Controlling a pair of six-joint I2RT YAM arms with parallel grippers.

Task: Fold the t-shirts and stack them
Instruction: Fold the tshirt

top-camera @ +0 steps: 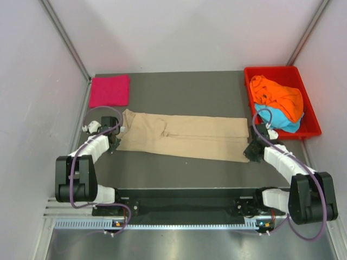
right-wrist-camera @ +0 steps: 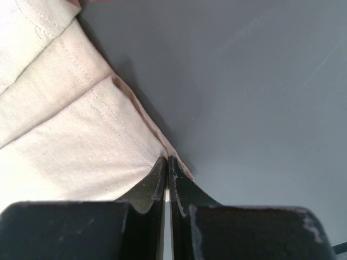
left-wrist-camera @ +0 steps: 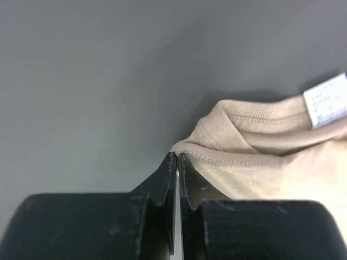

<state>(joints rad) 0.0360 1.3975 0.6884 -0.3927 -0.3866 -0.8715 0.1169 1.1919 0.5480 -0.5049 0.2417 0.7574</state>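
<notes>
A beige t-shirt (top-camera: 184, 138) lies as a long folded strip across the dark table, neck end to the left. My left gripper (top-camera: 115, 134) is shut on its left end. In the left wrist view the closed gripper (left-wrist-camera: 177, 156) pinches the stitched edge of the beige t-shirt (left-wrist-camera: 260, 157) beside the collar and the white neck label (left-wrist-camera: 327, 107). My right gripper (top-camera: 252, 149) is shut on the right end. In the right wrist view that gripper (right-wrist-camera: 167, 160) bites the hem corner of the beige t-shirt (right-wrist-camera: 65, 130). A folded magenta-pink t-shirt (top-camera: 110, 90) lies at the back left.
A red tray (top-camera: 271, 69) stands at the back right, holding a crumpled orange t-shirt (top-camera: 279, 97) on top of a light blue one (top-camera: 282, 119). Pale walls close in the table on the left, right and back.
</notes>
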